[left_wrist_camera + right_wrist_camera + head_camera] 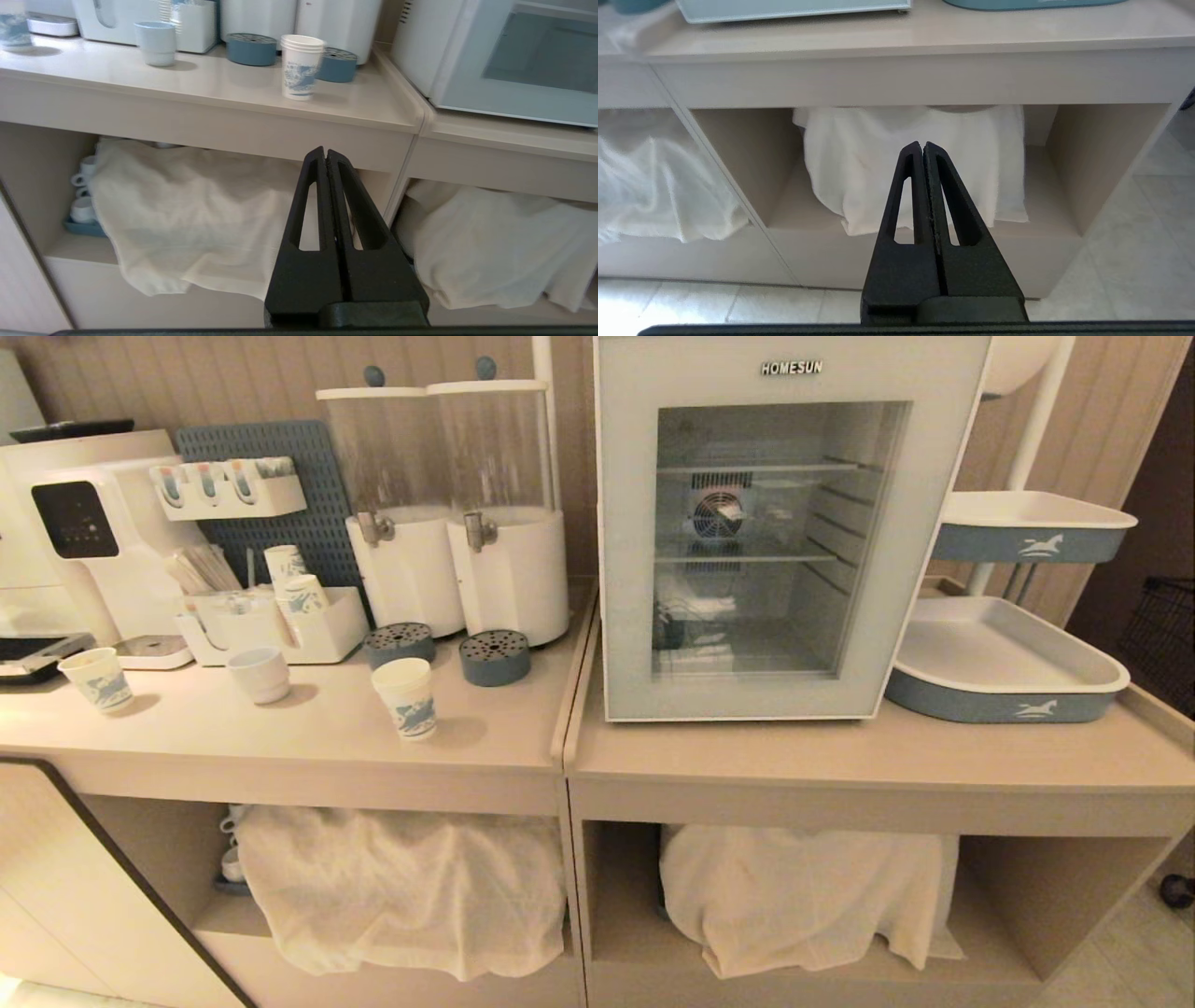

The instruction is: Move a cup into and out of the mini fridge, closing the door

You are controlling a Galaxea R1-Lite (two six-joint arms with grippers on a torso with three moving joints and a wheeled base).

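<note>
White paper with blue print, rims layered like several nested cups: the cup [405, 696] is standing upright on the beige countertop [308, 728], just in front of two round blue-grey perforated drip trays [494, 656]. Right of it, the white boxy mini fridge [780, 523] is sitting with its pale grey glass-windowed door [635, 551] shut (wire shelves and a rear fan are showing through the glass). The black left gripper [325, 154] is hanging below counter level with its jaws pressed together on nothing, pointing at the white cloth [196, 214] in the open shelf; the cup is sitting well above and beyond its tips. The black right gripper [923, 148] is likewise hanging closed and empty, facing another white cloth [859, 158] under the fridge's counter.
</note>
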